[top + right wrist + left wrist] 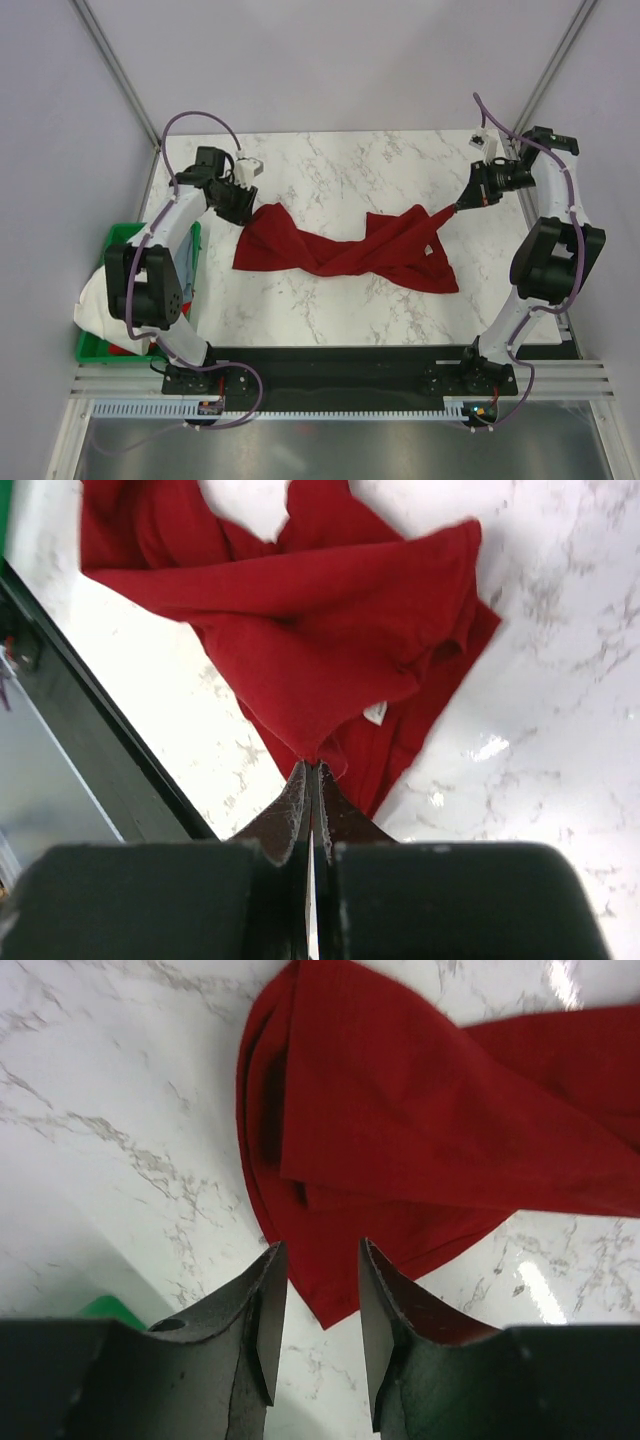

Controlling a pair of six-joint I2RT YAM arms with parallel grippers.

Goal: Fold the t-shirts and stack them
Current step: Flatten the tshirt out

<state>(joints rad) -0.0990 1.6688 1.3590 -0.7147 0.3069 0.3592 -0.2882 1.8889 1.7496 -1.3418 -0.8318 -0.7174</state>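
Top external view, red t-shirt [340,250] twisted on worktop [340,160], right hand [458,208] clamped on its right edge — left hand [243,212] apart above its left end, marble bare beyond.

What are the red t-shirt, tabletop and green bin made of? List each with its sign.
The red t-shirt looks like soft matte cloth, probably cotton: it drapes, twists and creases. The tabletop is glossy white with grey veins and glare spots: marble or marble-look laminate, cannot tell. The green bin is probably moulded plastic: even bright colour, thin stiff rim.
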